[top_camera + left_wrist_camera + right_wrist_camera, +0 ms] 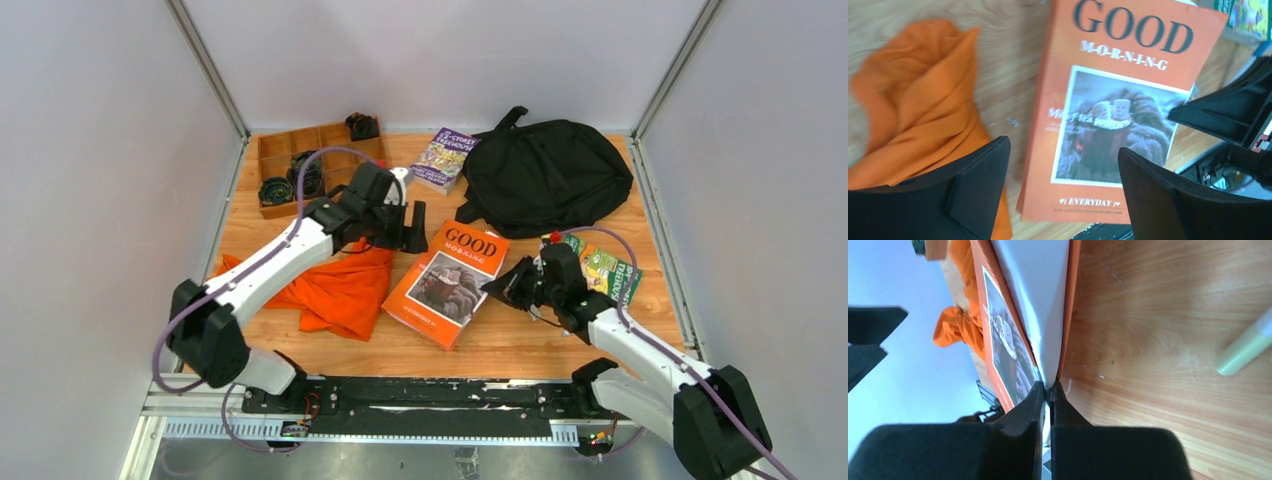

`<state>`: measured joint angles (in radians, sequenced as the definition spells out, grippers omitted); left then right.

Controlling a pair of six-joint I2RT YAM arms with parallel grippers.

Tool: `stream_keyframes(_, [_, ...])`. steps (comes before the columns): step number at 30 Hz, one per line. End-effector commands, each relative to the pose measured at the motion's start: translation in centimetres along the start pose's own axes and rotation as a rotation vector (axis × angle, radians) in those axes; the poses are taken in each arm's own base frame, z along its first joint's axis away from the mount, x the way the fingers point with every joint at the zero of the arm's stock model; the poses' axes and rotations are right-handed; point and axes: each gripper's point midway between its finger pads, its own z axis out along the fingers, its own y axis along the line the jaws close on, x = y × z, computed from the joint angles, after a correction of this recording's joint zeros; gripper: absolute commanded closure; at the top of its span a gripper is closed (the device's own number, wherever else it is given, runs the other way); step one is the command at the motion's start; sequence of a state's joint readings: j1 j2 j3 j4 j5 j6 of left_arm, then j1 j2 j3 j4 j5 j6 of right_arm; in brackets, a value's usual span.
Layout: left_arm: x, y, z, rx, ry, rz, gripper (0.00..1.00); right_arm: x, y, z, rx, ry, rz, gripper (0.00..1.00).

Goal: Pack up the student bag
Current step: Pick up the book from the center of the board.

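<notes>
The student bag [545, 175], a black backpack, lies closed at the back right of the table. An orange "Good Morning" book [448, 280] lies in the middle, in front of the bag. My right gripper [505, 285] is shut on the book's right edge; the right wrist view shows the fingers [1048, 387] pinching the edge of the book [1013, 340]. My left gripper [412, 232] is open and empty, hovering above the book's far left corner. In the left wrist view the book [1118, 110] shows between the spread fingers [1063, 165].
An orange cloth [335, 285] lies crumpled left of the book. A purple book [445, 155] lies left of the bag. A green book [600, 270] lies behind my right gripper. A wooden compartment tray [300, 165] with dark items stands at the back left.
</notes>
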<state>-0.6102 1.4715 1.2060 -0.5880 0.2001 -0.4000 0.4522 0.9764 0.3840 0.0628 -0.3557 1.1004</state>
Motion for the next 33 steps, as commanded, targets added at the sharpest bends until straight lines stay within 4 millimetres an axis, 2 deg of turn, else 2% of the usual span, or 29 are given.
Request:
stream_keyframes(1, [-1.7,2.7,-4.9,-0.175,-0.129,-0.064,0.13,-1.4,-0.3,-0.8,0.023,-0.092,0.113,1.00])
stream_keyframes(4, [-1.7,2.7,-6.9,-0.161,-0.191,-0.111,0.08,-2.0,-0.2,-1.0,0.010,-0.135,0.139,1.00])
stream_keyframes(7, [-0.5,2.2,-7.5,-0.113,-0.198,-0.163,0.01,-2.6,0.1,-1.0,0.004,-0.160,0.149,1.00])
stream_keyframes(10, [1.0,1.6,-7.5,-0.054,-0.207,-0.226,0.00,-3.2,0.8,-0.9,-0.015,-0.177,0.169,1.00])
stream_keyframes(12, [1.0,0.7,-7.5,0.030,-0.271,-0.234,0.00,-3.5,1.5,-0.9,-0.039,-0.185,0.178,1.00])
stream_keyframes(15, [1.6,1.4,-8.2,0.041,-0.374,-0.304,0.00,-4.1,2.6,-0.9,-0.073,-0.197,0.179,1.00])
stream_keyframes(17, [2.1,1.5,-8.5,0.065,-0.371,-0.342,0.00,-4.5,3.4,-1.0,-0.091,-0.205,0.171,1.00])
stream_keyframes(21, [4.2,0.2,-7.0,0.155,-0.257,-0.428,0.00,-5.3,4.7,-1.0,-0.138,-0.219,0.170,1.00])
stream_keyframes(26, [4.3,-2.2,-6.0,0.416,-0.272,-0.616,0.00,-5.9,5.9,-1.2,-0.187,-0.225,0.177,1.00])
stream_keyframes(33, [3.8,-2.0,-6.2,0.473,-0.325,-0.694,0.00,-6.6,8.1,-1.6,-0.275,-0.208,0.202,1.00])
